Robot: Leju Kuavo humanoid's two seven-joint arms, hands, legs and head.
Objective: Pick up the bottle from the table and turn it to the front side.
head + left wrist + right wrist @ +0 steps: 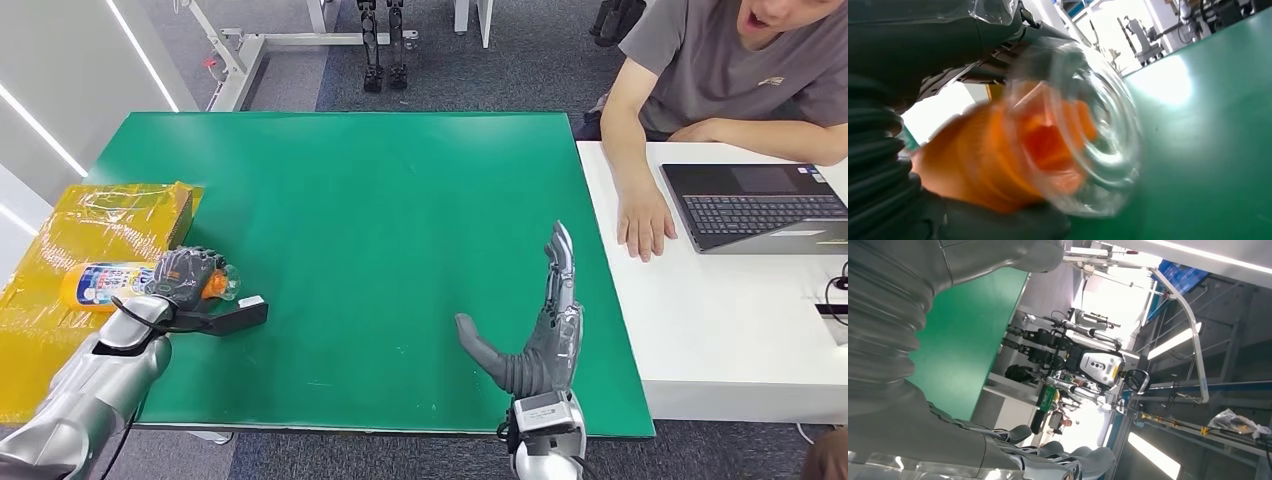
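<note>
The bottle [120, 283] is an opaque orange plastic one with a clear cap, with a blue-and-white label, lying on its side at the lower left of the head view, at the left edge of the green bench [400, 250] where it meets a yellow plastic-wrapped box [110, 215]. The left hand [190, 280] is wrapped around the cap end, dark fingers curled over the top and the thumb bent around the neck. In the left wrist view the bottle [1048, 145] sits blurred against the palm, its ribbed clear end towards the camera.

If full, it will probably feel fairly heavy for its size, and smooth plastic is likely slippery; thin walls may give a little under a hard squeeze. A hold round the labelled middle would balance it better than one near the neck, and would steady it when turned.

The right hand [535, 335] stands edge-up at the lower centre-right, fingers straight and together, thumb out, holding nothing. A person sits at a white desk [740, 330] on the right with a laptop [760, 205].
</note>
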